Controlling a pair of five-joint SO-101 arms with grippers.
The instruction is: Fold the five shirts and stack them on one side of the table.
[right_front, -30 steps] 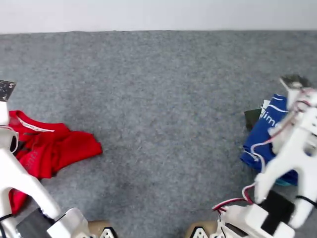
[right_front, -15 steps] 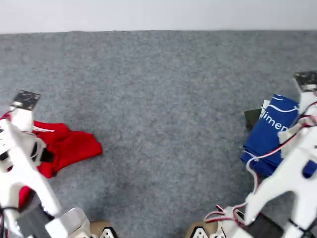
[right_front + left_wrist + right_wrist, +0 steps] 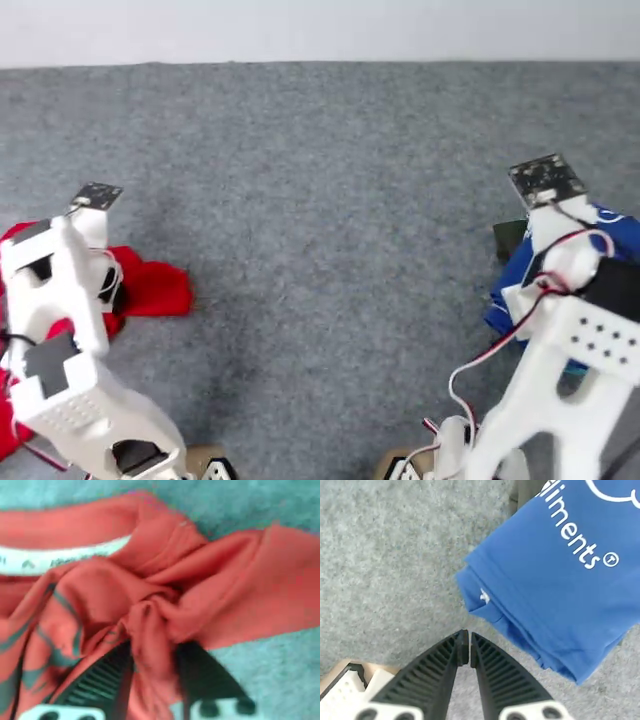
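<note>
Closest in, at the near edge of the grey table (image 3: 330, 200), two white arms rise from their bases. The right arm (image 3: 565, 340) stands over the blue shirt (image 3: 508, 300) and covers much of it. The left arm (image 3: 55, 300) is well apart from that shirt, at the opposite side of the table.

The right gripper (image 3: 465, 647) hangs just beside the blue shirt's nearest corner without touching it. Its black ribbed fingers (image 3: 435, 675) are pressed together with nothing between them, over bare grey surface. The blue shirt lies folded flat, with its layers showing along one edge and white print on top. A dark cloth (image 3: 508, 238) pokes out from under its far side.

Far across from the blue shirt, the left gripper (image 3: 150, 650) is down in the red shirt (image 3: 225, 595), and its fingers (image 3: 95, 685) pinch a bunched fold of the fabric. The red shirt is crumpled rather than folded. Its white collar band faces up, and one lobe reaches out toward the blue shirt's side of the table. Beyond both shirts the grey table runs on to a pale wall (image 3: 320, 30).
</note>
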